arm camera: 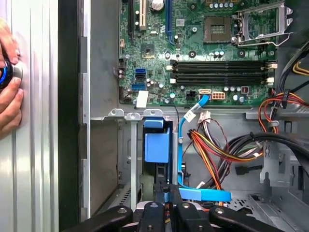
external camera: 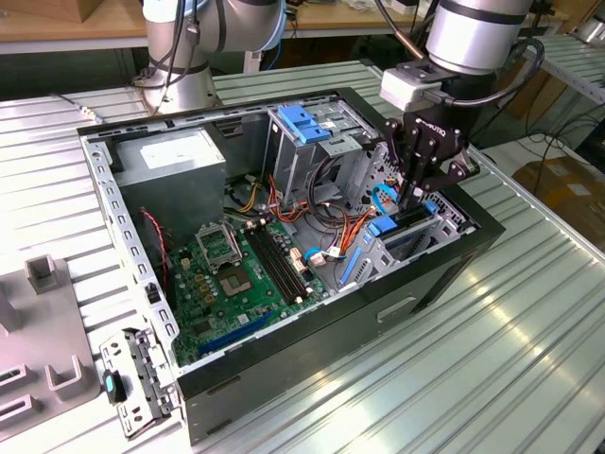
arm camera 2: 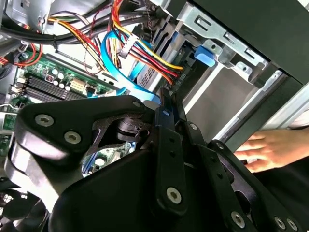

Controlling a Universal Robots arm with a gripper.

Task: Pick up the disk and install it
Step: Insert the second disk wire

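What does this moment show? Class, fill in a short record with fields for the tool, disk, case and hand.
tool: shut on the disk, lowered into the drive bay at the exterior view's right
disk: on edge in the bay, blue carrier showing
case: open, lying on the table, motherboard exposed
hand: a person's, on the table beside the case

A ribbed metal table (external camera: pixel 529 359) (light glinting off it) fronts a wooden bench (external camera: pixel 85 24).
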